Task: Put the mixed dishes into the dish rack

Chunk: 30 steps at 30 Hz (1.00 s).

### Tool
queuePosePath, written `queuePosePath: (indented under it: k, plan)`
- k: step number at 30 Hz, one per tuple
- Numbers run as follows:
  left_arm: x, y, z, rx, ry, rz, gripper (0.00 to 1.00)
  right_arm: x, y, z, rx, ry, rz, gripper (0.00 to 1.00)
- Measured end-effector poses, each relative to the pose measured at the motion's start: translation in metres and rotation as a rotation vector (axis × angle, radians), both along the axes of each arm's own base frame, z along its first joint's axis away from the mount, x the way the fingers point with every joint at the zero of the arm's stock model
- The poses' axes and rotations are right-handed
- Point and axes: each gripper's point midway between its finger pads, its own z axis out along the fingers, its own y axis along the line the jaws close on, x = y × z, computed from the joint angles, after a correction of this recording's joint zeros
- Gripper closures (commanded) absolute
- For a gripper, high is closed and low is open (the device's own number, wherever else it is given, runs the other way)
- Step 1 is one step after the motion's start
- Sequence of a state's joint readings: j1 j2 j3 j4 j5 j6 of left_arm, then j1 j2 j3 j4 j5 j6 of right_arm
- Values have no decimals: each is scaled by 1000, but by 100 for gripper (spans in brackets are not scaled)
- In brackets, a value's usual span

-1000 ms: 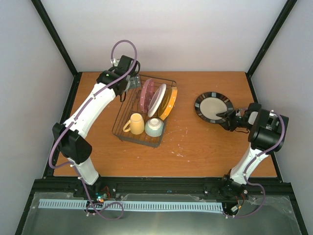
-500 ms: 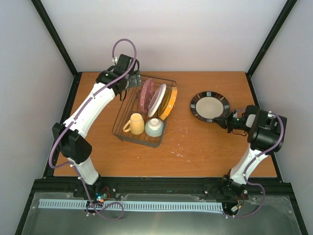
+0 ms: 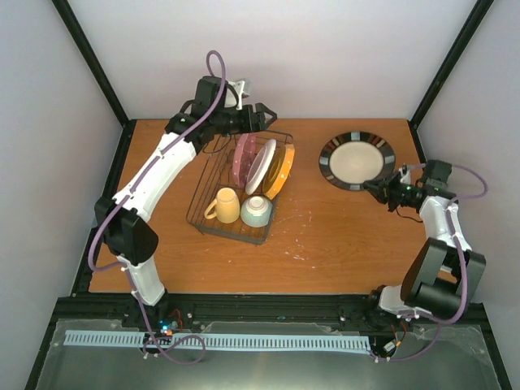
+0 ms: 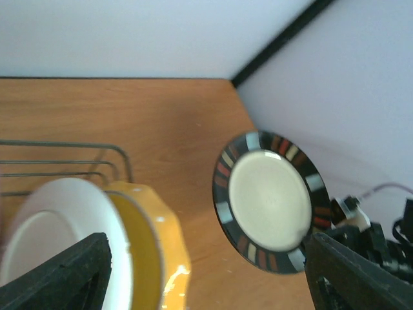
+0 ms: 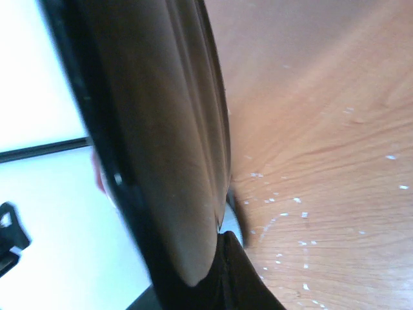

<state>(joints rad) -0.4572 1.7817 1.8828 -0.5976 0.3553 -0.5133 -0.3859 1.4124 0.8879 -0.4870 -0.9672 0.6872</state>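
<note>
The rack (image 3: 230, 235) holds three upright plates (image 3: 258, 165), a mug (image 3: 225, 205) and a bowl (image 3: 257, 210). Well right of the rack, the dark-rimmed plate (image 3: 357, 159) tilts, its near rim pinched by the right gripper (image 3: 375, 188). The left gripper (image 3: 262, 119) hovers over the rack's far end, jaws apart.

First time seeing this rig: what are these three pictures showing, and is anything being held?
Two robot arms stand at the near edge of a wooden table. One picture looks down from above; the other two come from a camera on each wrist. The wire dish rack holds a yellow mug, a mint bowl and three plates standing on edge. The right jaws are shut on the rim of the dark-rimmed plate. The left jaws are open near the rack's far end, holding nothing.
</note>
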Motion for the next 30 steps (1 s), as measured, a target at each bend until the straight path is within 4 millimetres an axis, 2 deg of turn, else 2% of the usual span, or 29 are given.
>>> queuePosePath:
  k: [4, 8, 13, 22, 26, 30]
  plan:
    - [-8, -26, -5, -90, 50, -140, 11, 0, 5, 49, -15, -98, 13, 97]
    - [-14, -42, -19, -136, 114, -235, 10, -8, 16, 73, -7, -135, 32, 97]
    - [-27, -58, -33, -213, 187, -348, 9, -23, 26, 92, 19, -139, 20, 97]
    - [-44, -91, -42, -319, 256, -514, 6, -50, 38, 118, 68, -195, -11, 97]
    - [-55, -118, -50, -369, 305, -598, 5, -54, 40, 122, 78, -196, -16, 97]
    - [-66, -144, -49, -399, 323, -673, 5, -56, 41, 123, 86, -191, -15, 97]
